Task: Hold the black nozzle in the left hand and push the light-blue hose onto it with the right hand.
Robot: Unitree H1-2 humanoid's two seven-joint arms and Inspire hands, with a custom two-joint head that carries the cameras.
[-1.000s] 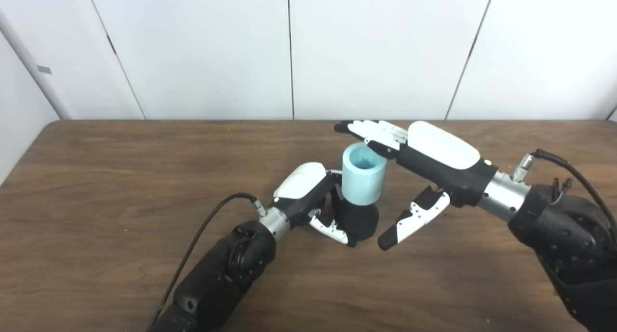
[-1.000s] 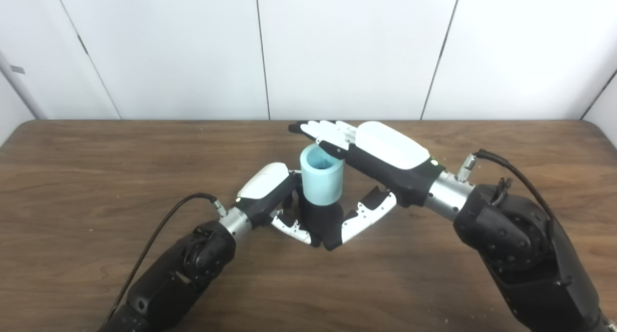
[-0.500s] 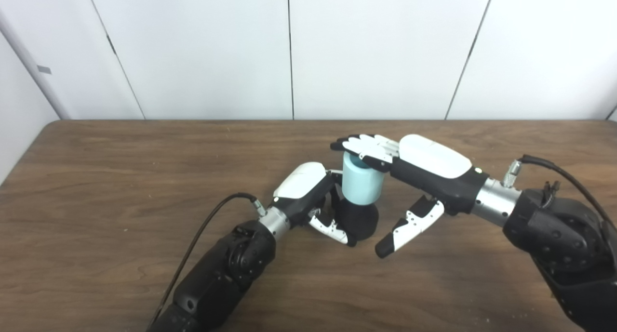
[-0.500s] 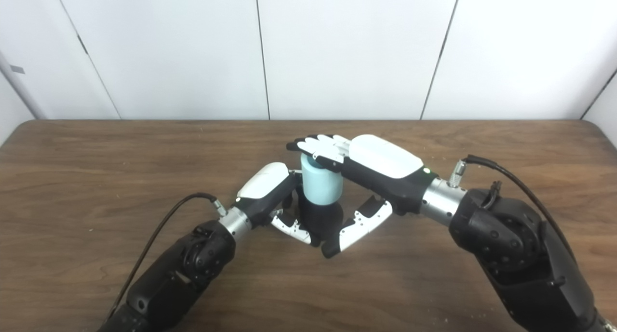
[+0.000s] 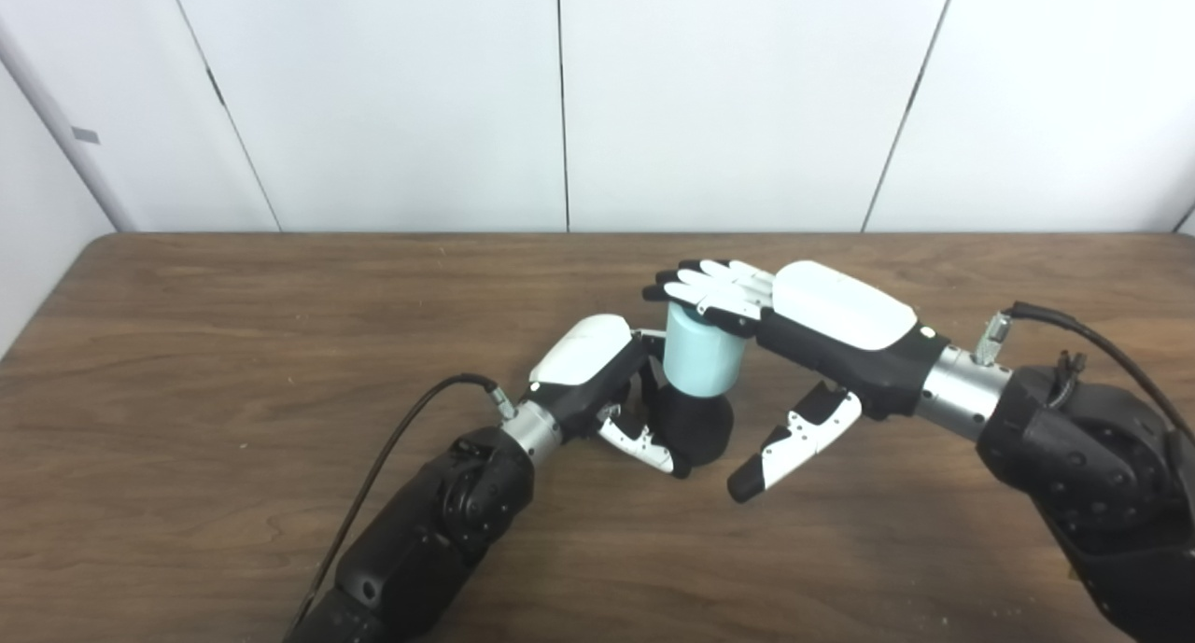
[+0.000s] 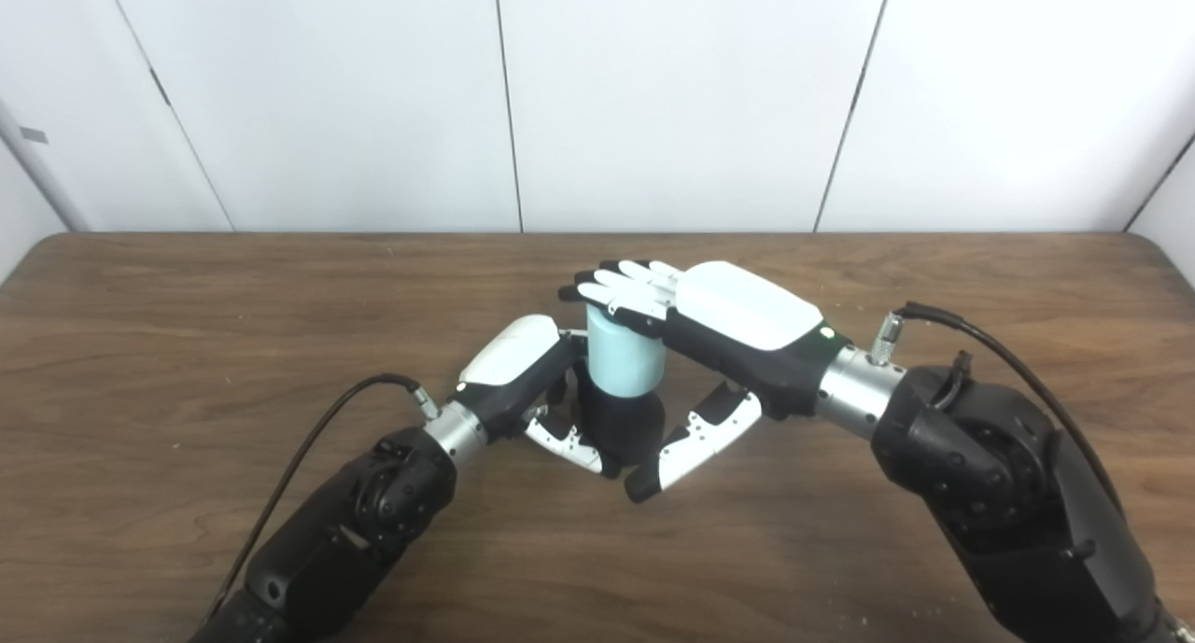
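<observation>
The black nozzle (image 5: 693, 426) stands upright on the wooden table (image 5: 187, 344), and my left hand (image 5: 597, 382) is shut around its base from the left. A short light-blue hose (image 5: 698, 361) sits upright on top of the nozzle. My right hand (image 5: 794, 326) lies flat across the hose's top opening, fingers (image 5: 702, 284) stretched out and covering the rim. Its thumb (image 5: 789, 440) hangs down to the right of the nozzle, apart from it. In the right eye view the hose (image 6: 624, 361) and nozzle (image 6: 618, 428) show between both hands.
Cables run from both wrists, one on the left (image 5: 411, 419) and one on the right (image 5: 1074, 330). White wall panels (image 5: 560, 92) stand behind the table's far edge.
My right hand came down from above the hose onto its open top. The hose still sits at the same height on the nozzle. My left hand has not moved.
</observation>
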